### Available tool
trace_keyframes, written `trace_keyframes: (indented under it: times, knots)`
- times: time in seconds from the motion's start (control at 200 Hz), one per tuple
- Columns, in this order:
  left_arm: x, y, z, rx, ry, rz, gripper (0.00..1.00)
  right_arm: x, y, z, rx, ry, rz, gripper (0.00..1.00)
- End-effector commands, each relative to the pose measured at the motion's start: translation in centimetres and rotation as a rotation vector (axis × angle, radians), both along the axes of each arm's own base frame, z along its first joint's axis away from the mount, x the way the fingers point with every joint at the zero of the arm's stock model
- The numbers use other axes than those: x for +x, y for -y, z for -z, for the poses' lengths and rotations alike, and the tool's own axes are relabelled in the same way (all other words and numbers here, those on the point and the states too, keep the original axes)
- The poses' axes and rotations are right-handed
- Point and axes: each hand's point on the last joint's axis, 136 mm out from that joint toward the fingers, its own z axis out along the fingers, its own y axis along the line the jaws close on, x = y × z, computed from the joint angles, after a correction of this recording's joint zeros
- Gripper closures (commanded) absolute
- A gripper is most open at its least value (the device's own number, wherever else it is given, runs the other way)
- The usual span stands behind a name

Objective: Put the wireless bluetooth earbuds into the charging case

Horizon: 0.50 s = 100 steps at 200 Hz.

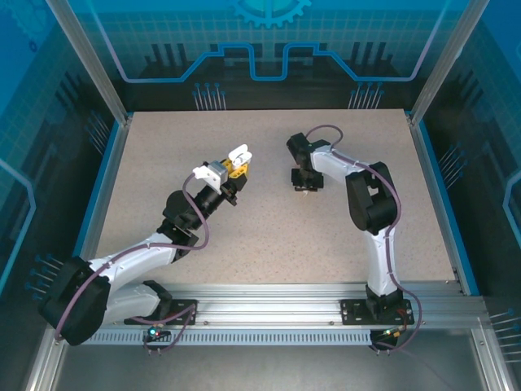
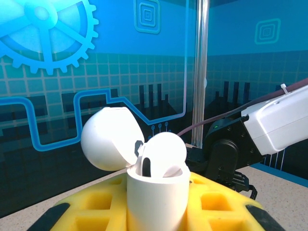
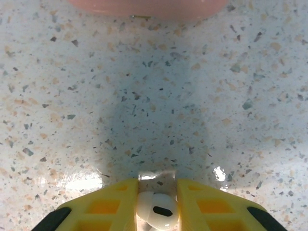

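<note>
My left gripper [image 1: 234, 165] holds a white charging case [image 2: 156, 197] upright above the table, its yellow fingers [image 2: 216, 202] shut on the body. The round lid [image 2: 110, 138] is hinged open to the left. One white earbud [image 2: 166, 153] sits in the case's mouth, bulging above the rim. My right gripper [image 1: 304, 181] points straight down close to the table, right of the case [image 1: 238, 155]. In the right wrist view its fingers [image 3: 110, 207] are shut on another white earbud [image 3: 156, 209], just above the speckled table. No salmon-pink earbuds are in view.
A salmon-pink rounded object [image 3: 149, 6] lies on the table at the top edge of the right wrist view, ahead of the fingers. The right arm [image 2: 279, 120] stands close behind the held case. Blue patterned walls [image 1: 260, 49] enclose the speckled table [image 1: 163, 163].
</note>
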Motion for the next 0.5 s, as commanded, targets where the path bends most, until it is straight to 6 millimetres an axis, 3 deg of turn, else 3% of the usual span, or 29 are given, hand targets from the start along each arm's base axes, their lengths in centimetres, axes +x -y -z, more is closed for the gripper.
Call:
trace_keyframes:
  times: [0.0,0.165,0.305,0.495]
  knots:
    - [-0.3,-0.6,-1.7,-0.048,0.031,-0.006,1.0,-0.6,-1.2,0.2,0.058,-0.008,-0.146,0.77]
    - [-0.2,-0.5,-1.9,-0.051,0.029,-0.003,1.0,-1.0,-3.3,-0.7,0.067,0.005,-0.313,0.79]
    - [0.0,-0.4,-1.9,-0.052,0.025,0.001,1.0,-1.0,-3.7,-1.4,0.003,0.038,-0.384,0.8]
    - [0.1,-0.3,-2.1,-0.052,0.028,0.0,1.0,-0.4,-4.1,-5.1,0.044,0.199,-0.35,0.79]
